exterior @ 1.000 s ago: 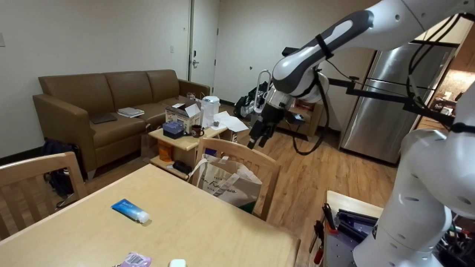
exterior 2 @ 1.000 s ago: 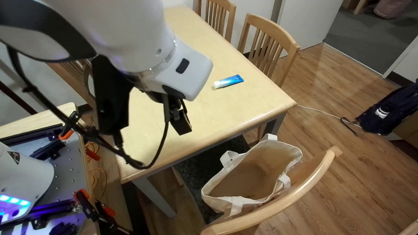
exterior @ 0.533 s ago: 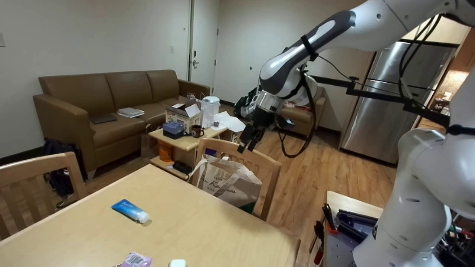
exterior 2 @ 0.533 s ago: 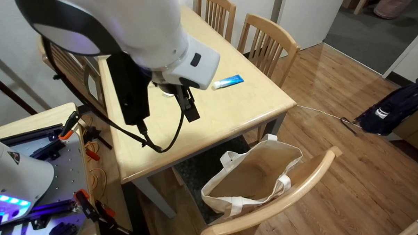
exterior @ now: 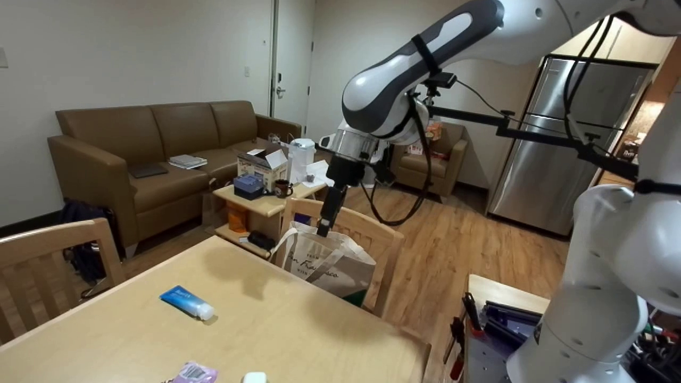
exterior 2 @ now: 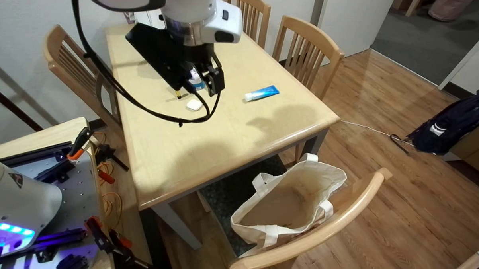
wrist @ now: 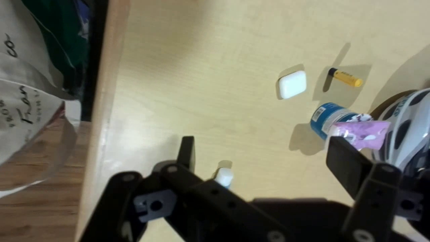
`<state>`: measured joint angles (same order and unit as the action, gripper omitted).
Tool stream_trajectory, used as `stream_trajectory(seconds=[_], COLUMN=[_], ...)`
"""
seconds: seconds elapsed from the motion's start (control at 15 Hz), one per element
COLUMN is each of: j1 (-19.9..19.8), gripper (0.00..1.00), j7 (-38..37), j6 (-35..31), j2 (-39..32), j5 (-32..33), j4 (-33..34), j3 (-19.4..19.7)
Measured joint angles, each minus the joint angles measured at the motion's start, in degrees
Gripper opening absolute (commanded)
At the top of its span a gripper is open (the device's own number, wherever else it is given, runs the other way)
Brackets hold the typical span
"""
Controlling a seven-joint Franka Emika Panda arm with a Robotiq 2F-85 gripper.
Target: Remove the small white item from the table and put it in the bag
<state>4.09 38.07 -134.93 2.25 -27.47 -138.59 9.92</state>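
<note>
The small white item (wrist: 293, 84) is a rounded block lying on the wooden table (wrist: 201, 101). It also shows in both exterior views (exterior: 254, 377) (exterior 2: 194, 105). The white tote bag (exterior 2: 332, 173) stands open-topped on a chair at the table's edge; its printed side shows in an exterior view (exterior: 324, 260) and at the left of the wrist view (wrist: 20, 104). My gripper (wrist: 261, 151) is open and empty, pointing down above the table. In the wrist view the white item lies ahead of the fingertips, towards the right finger, apart from both.
A blue tube (exterior 2: 262, 93) lies on the table. A yellow cylinder (wrist: 347, 78), a blue bottle (wrist: 331, 117), a purple packet (wrist: 362, 132) and a white-and-black object (wrist: 406, 131) are near the white item. A chair back (exterior 2: 330, 223) stands behind the bag.
The arm has swung over the table and the gripper has turned to point more downward. In an exterior view the white item, bottle and yellow cylinder have come out from behind the arm.
</note>
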Motion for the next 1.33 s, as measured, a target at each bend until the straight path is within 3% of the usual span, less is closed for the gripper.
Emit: stream_trajectory(seconds=[0.33,0.67,1.07,1.33], j1=[0.93,0.69,4.36,5.63], gripper=[1.00,1.00,1.00,1.00], j7=[2.57,3.83,-13.17,-15.97], j6=[3.77,4.27,-1.81,-3.28], j2=[-7.39,-10.94,-13.99,-16.51], j5=[0.25,1.19,23.92,25.63], j4=[5.82,8.09,8.53,9.29], j3=[-9.16,-10.79,-14.81,-17.09])
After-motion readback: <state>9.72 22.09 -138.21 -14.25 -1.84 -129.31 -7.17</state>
